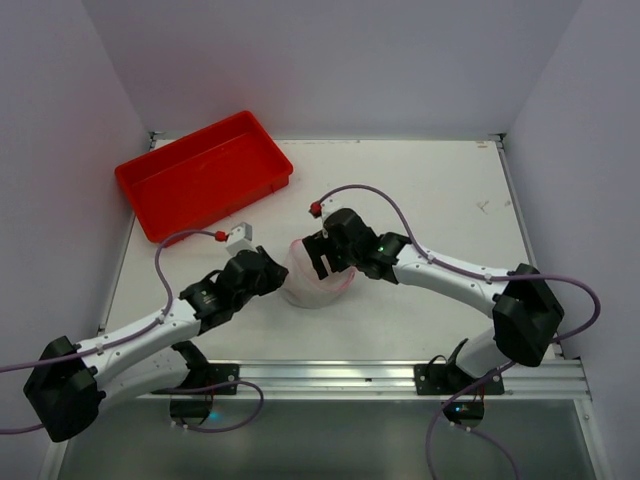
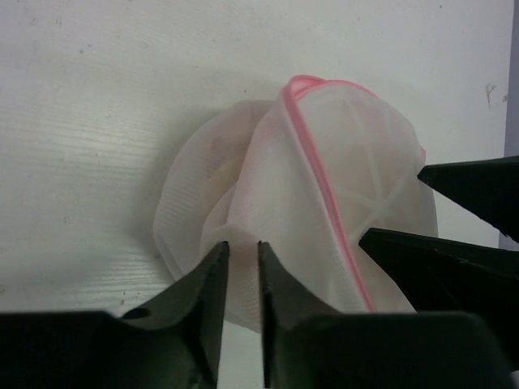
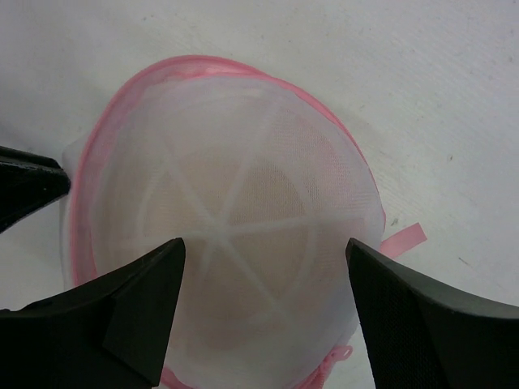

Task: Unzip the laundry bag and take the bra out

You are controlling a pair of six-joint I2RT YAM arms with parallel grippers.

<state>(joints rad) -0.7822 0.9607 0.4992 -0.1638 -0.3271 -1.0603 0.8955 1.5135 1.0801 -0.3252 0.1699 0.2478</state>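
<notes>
The laundry bag, a round white mesh pouch with a pink zipper rim, lies on the table between my two grippers. My left gripper is shut on a fold of the mesh at the bag's left edge. My right gripper is open, with its fingers straddling the bag's domed top. The bra shows only as a beige-peach shape through the mesh, inside the shut bag. The pink zipper runs across the bag, and its pull sits at the near edge in the right wrist view.
A red plastic tray stands at the back left of the white table. A pink ribbon tab sticks out from the bag's right side. The right gripper's black fingers show at the right of the left wrist view.
</notes>
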